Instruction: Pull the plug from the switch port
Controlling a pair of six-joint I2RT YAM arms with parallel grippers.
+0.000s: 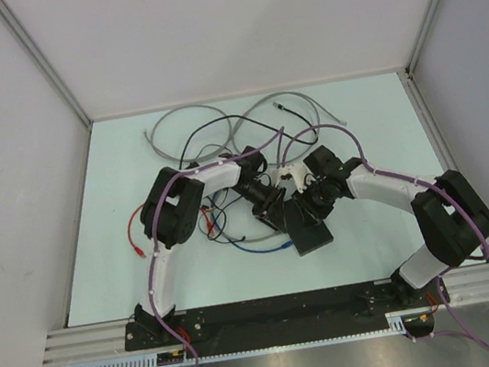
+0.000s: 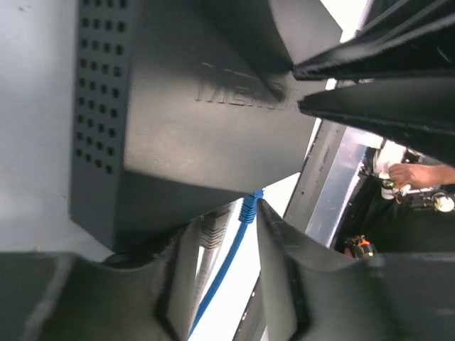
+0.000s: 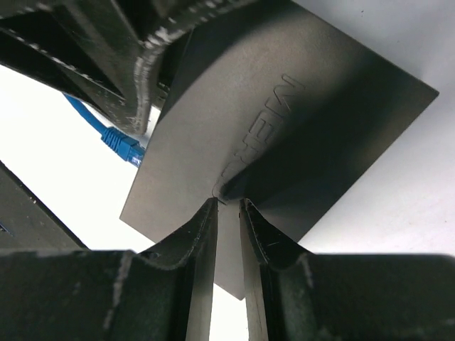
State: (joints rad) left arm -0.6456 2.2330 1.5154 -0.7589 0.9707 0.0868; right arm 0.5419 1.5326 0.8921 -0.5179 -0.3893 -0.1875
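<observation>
The switch (image 1: 311,234) is a flat matte-black box lying mid-table between both arms. In the left wrist view its perforated side and embossed top (image 2: 199,128) fill the frame. A blue plug (image 2: 249,208) and a grey plug (image 2: 212,234) sit side by side in its left edge, and the switch port itself is hidden behind them. My left gripper (image 2: 224,224) straddles both plugs, open, with daylight still between them. My right gripper (image 3: 227,203) rests its tips on the switch top (image 3: 284,128), its jaws a narrow slit apart with nothing between. The blue plug (image 3: 122,148) shows at the left.
Grey cable loops (image 1: 188,122) lie at the back, with a red cable (image 1: 136,233) at the left and a blue cable (image 1: 259,244) trailing left of the switch. The metal rail (image 1: 283,308) runs along the near edge. A person's hand (image 2: 416,174) shows beyond the table.
</observation>
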